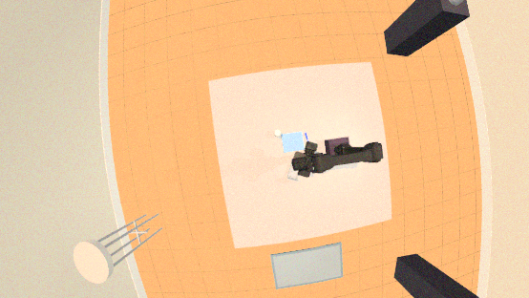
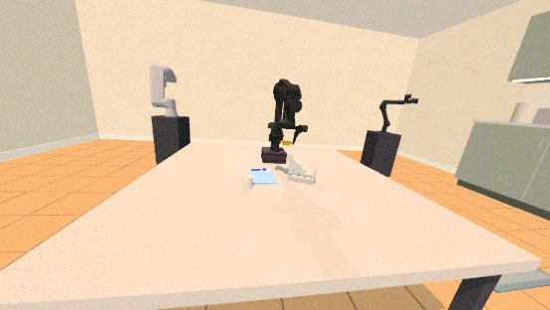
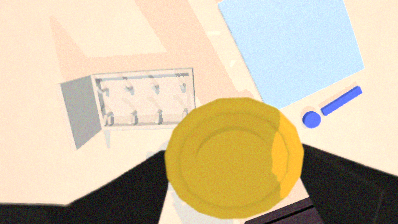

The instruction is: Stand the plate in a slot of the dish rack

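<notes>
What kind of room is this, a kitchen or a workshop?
Most likely a kitchen-style room: grey-green cabinets line one wall, the floor is orange tile, and a dish rack stands on a big table beside the arm holding a yellow plate.

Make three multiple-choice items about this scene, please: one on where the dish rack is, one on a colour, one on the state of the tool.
1. In the wrist view, where is the dish rack relative to the plate?
A. upper left
B. lower right
C. hidden under it

2. What colour is the mat?
A. red
B. light blue
C. green

3. What is the tool doing?
A. open above the table
B. shut on nothing
C. shut on the plate

Answers: 1 A, the rack lies up and left of the plate. 2 B, the mat is pale blue. 3 C, the yellow plate hangs in the tool above the table.
</notes>
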You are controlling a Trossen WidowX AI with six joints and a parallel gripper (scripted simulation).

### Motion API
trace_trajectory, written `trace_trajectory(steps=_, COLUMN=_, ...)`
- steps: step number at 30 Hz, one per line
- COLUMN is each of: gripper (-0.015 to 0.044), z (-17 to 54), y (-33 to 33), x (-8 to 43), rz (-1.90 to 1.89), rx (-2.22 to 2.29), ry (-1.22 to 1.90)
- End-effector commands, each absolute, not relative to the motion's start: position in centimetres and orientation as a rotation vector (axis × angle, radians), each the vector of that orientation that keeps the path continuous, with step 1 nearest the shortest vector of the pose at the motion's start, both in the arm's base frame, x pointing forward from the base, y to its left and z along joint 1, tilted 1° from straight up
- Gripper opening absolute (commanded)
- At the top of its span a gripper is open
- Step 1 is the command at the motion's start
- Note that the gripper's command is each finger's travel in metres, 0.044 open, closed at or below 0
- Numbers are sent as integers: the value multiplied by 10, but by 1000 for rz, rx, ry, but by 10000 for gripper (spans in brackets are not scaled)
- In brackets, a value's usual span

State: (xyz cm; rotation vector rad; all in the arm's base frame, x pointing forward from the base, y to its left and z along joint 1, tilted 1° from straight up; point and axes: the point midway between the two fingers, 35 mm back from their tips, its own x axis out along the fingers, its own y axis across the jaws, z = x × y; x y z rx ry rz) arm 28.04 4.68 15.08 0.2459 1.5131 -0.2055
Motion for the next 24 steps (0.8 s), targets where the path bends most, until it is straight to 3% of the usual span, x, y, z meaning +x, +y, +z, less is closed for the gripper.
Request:
trace_trajectory(steps=1, gripper=0, z=139, y=52, x=290, rz=-132, rx=270, ry=1500)
trace_trajectory(steps=24, gripper=0, z=60, y=78, x=351, rz=466, rx=375, ry=1221)
